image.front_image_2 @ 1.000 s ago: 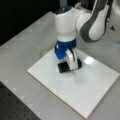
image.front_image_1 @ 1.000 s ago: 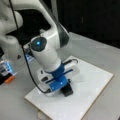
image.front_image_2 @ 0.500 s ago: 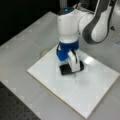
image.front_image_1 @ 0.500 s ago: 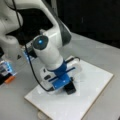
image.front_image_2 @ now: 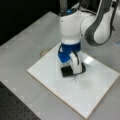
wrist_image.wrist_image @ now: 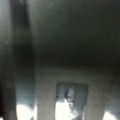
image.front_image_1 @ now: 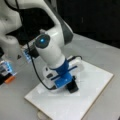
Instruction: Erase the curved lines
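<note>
Gripper (image.front_image_2: pixel 72 71) is down on the board (image.front_image_2: pixel 100 85), clamped on a dark eraser (image.front_image_2: pixel 67 72) that sits flat against the white surface near the board's middle. In a front view the eraser (image.front_image_1: pixel 72 87) pokes out below the blue fitting at the wrist, pressed to the board (image.front_image_1: pixel 97 80), with a cable looping beside it. The curve lines (image.front_image_2: pixel 75 79): only a short, thin dark trace shows in a front view, just past the eraser's edge toward the view's bottom, touching or nearly touching it. The rest of the board around it reads clean white apart from pale glare. So my read is that the wiping is well under way, with that small trace left to clear, though whether more ink hides under the eraser I cannot tell. Wrist view is dark and smeared, nothing there I can name with confidence. Grey table (image.front_image_2: pixel 22 47) lies all round the board
</note>
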Controlling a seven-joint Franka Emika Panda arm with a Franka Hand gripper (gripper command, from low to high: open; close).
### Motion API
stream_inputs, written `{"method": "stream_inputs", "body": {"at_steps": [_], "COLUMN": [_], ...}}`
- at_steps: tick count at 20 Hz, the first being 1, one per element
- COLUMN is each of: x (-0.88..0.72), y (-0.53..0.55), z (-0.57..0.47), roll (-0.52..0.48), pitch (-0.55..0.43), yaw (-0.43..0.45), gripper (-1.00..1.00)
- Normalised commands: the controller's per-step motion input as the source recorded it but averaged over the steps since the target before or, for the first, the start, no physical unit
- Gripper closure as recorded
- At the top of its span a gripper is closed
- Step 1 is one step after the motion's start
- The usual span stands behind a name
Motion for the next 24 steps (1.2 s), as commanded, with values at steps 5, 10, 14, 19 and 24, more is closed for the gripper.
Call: {"method": "stream_inputs", "body": {"at_steps": [5,10,14,19,24], "x": [0.21,0.26,0.3,0.34,0.38], "y": [0.14,0.15,0.14,0.16,0.16], "z": [-0.41,-0.42,-0.43,-0.44,-0.45], "roll": [0.121,0.132,0.134,0.137,0.14], "pitch": [-0.018,-0.016,-0.017,-0.011,-0.004], "yaw": [-0.059,-0.07,-0.093,-0.118,-0.134], "gripper": [1.0,1.0,1.0,1.0,1.0]}}
